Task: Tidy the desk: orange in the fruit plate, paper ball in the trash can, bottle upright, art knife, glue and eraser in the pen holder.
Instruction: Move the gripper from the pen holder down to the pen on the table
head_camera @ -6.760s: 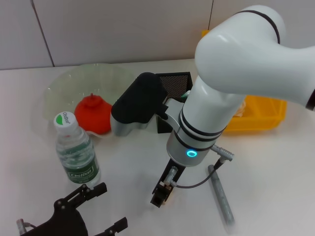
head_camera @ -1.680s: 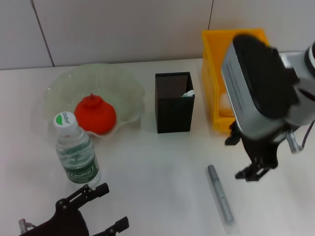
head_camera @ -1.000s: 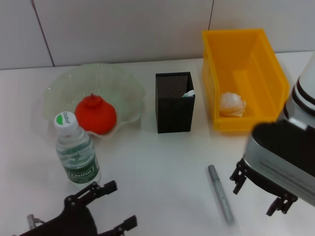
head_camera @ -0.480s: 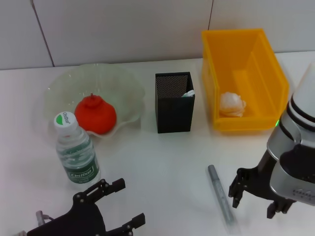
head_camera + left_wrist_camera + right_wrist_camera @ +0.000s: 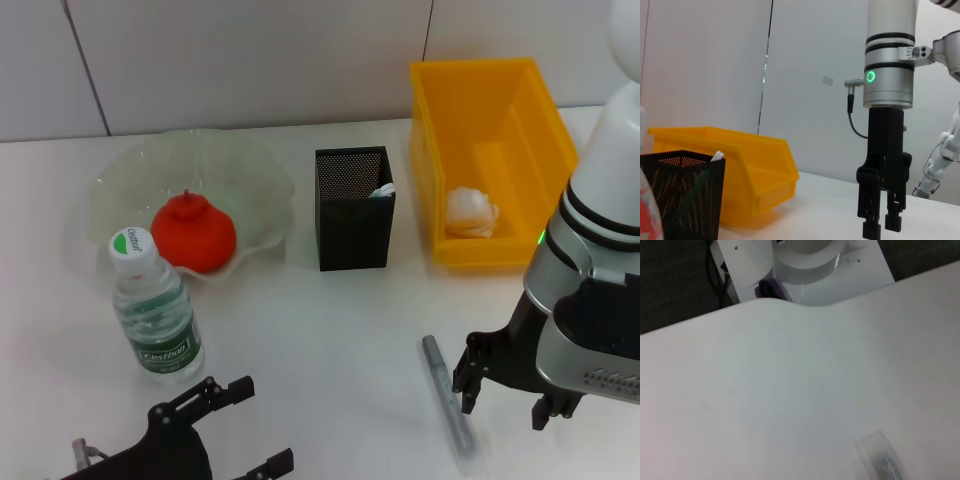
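Right gripper [image 5: 505, 385] fingers spread, empty, just beside the art knife [image 5: 446, 392] lying flat on the surface; thin, low-lying handle could roll or skid away if fingers close off-centre; left gripper [image 5: 235, 425] parked open near the bottle [image 5: 152, 305]

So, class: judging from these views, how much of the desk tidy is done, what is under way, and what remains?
Done: the orange sits in the fruit plate, the paper ball lies in the yellow bin, the bottle stands upright, and something white shows in the pen holder. Under way: the right gripper, open, hangs beside the grey art knife. Left: getting that knife into the holder. The left gripper waits near the bottle.
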